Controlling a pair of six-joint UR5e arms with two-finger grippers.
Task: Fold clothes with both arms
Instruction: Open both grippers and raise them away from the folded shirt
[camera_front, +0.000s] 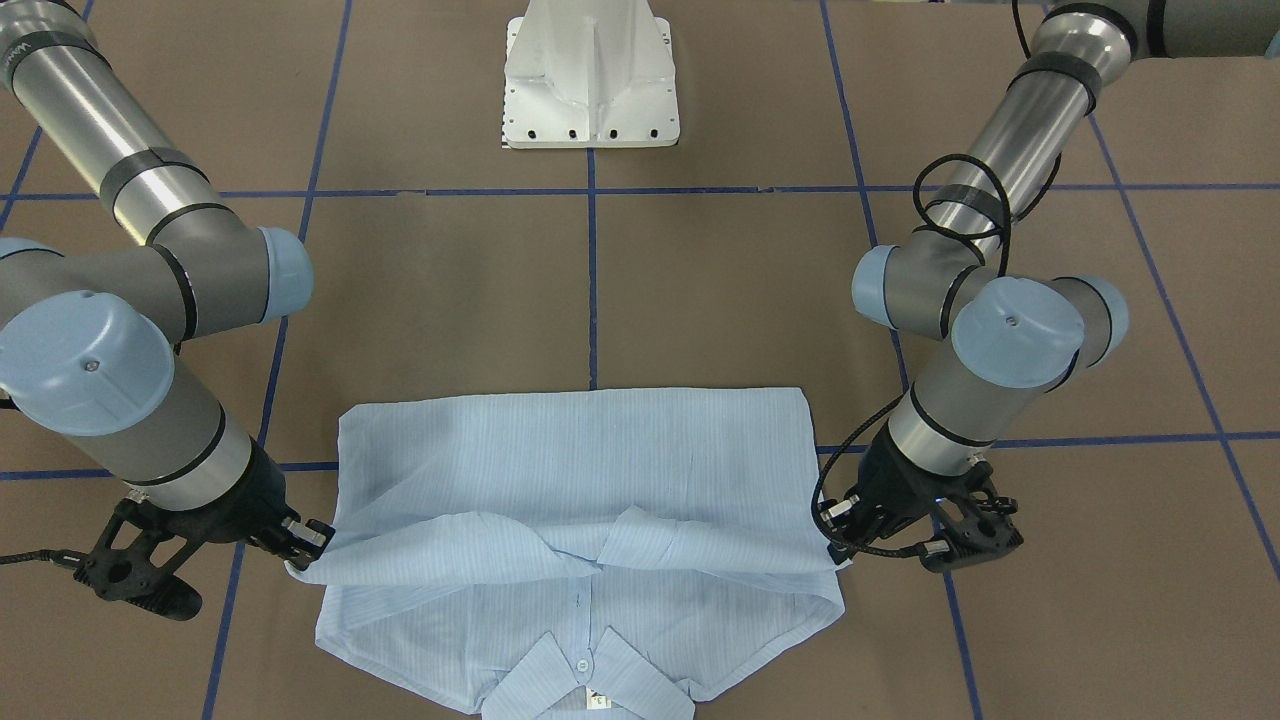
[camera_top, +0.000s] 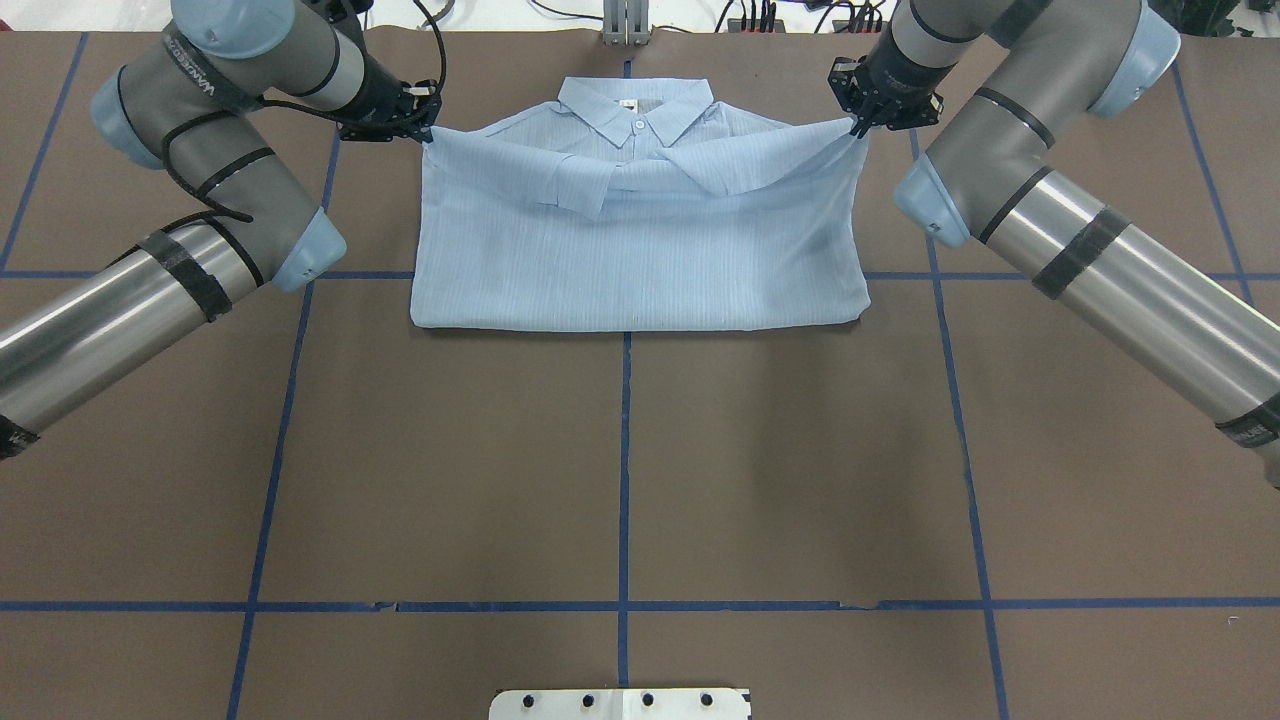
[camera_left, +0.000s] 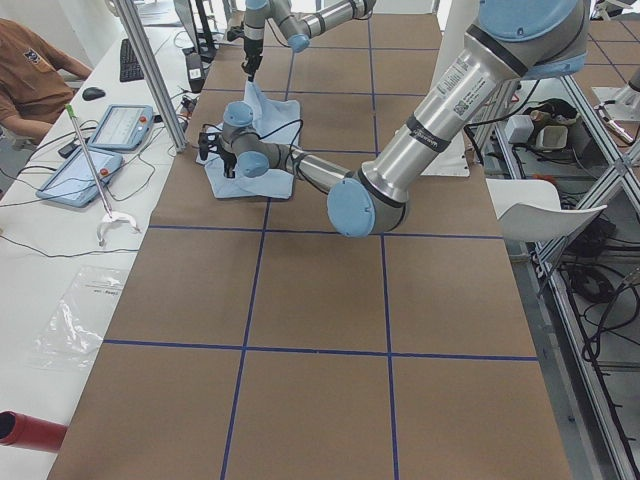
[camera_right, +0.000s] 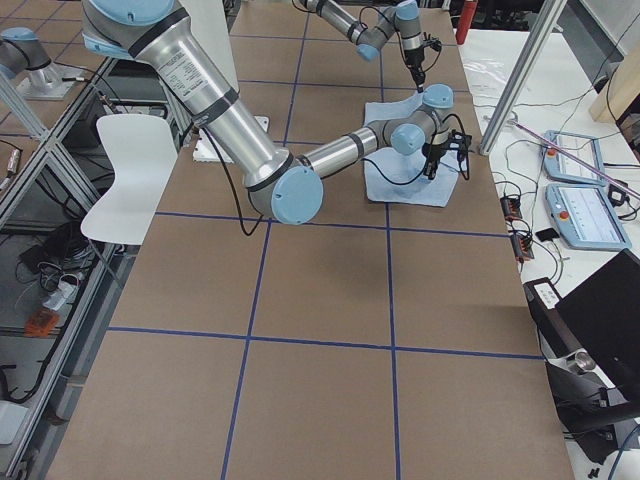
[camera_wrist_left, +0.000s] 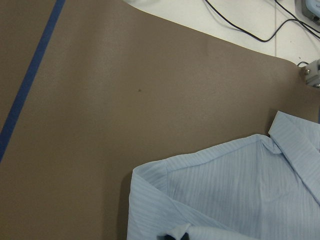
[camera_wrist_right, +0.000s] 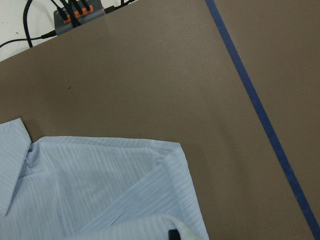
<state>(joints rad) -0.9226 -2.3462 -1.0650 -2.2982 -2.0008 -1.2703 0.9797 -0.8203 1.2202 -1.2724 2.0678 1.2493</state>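
Note:
The pale-blue striped shirt (camera_top: 640, 240) lies at the far middle of the table, collar (camera_top: 636, 105) away from me. Its lower part is folded up over the body, and the folded edge hangs between the two grippers just short of the collar. My left gripper (camera_top: 425, 130) is shut on that edge's left corner, seen on the right in the front view (camera_front: 835, 545). My right gripper (camera_top: 857, 125) is shut on the right corner, seen on the left in the front view (camera_front: 300, 552). The wrist views show the shirt (camera_wrist_left: 225, 195) (camera_wrist_right: 100, 185) just under each hand.
Blue tape lines (camera_top: 625, 470) grid the brown table cover. The white pedestal base (camera_front: 590, 90) stands at my near edge. A power strip (camera_wrist_right: 77, 15) and cables lie just past the far edge. A side desk with tablets (camera_left: 100, 150) and an operator is beyond.

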